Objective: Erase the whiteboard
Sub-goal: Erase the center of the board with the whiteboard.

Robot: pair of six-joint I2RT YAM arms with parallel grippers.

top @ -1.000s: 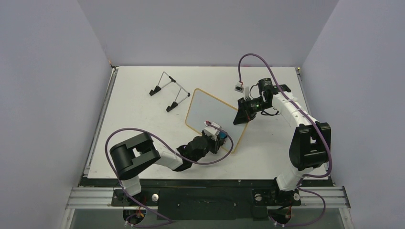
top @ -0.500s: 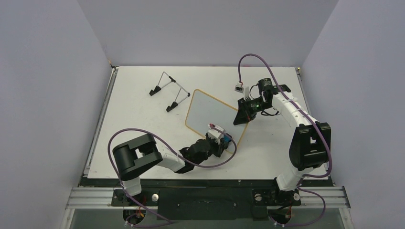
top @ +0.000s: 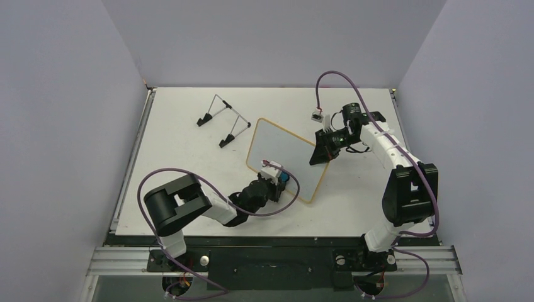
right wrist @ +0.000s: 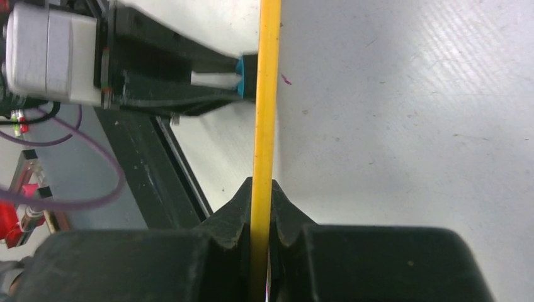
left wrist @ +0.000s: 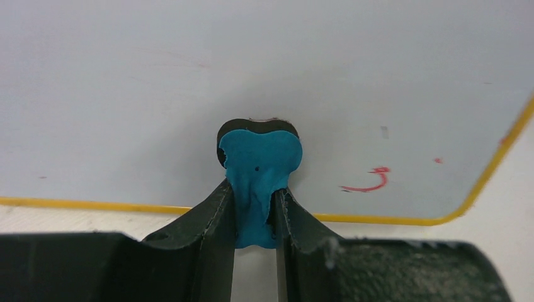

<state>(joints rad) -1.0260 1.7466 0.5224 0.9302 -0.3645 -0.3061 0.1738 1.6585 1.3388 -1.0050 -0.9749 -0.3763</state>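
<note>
Since half a second ago, the left claw (top: 281, 178) has slid toward the left along the lower part of the board (top: 289, 146). It takes the eraser (top: 286, 181) away from the lower right corner. The right claw and the board have moved only a little.

In the top view, the board lies in the middle of the counter (top: 182, 163), to the right of the wire stand (top: 221, 119). The right claw (top: 321, 153) is at the board's right edge. The white face looks nearly blank from here.

In the left wrist view, the left claw (left wrist: 253, 195) is clenched on the blue eraser (left wrist: 261, 165), which touches the board (left wrist: 252, 69) just above its yellow rim (left wrist: 390, 220). A small red mark (left wrist: 368, 185) and a few tiny red specks are at the lower right, near the rounded corner. The eraser is beside them, not on them.

In the right wrist view, the right claw (right wrist: 263, 192) grasps the rim (right wrist: 267, 94) of the board, which is seen edge-on. The eraser (right wrist: 247, 77) presses on the board from the left side.

I judge that the wiping is almost done. This stroke went away from the last red mark, so one more pass toward that corner is probably needed.
</note>
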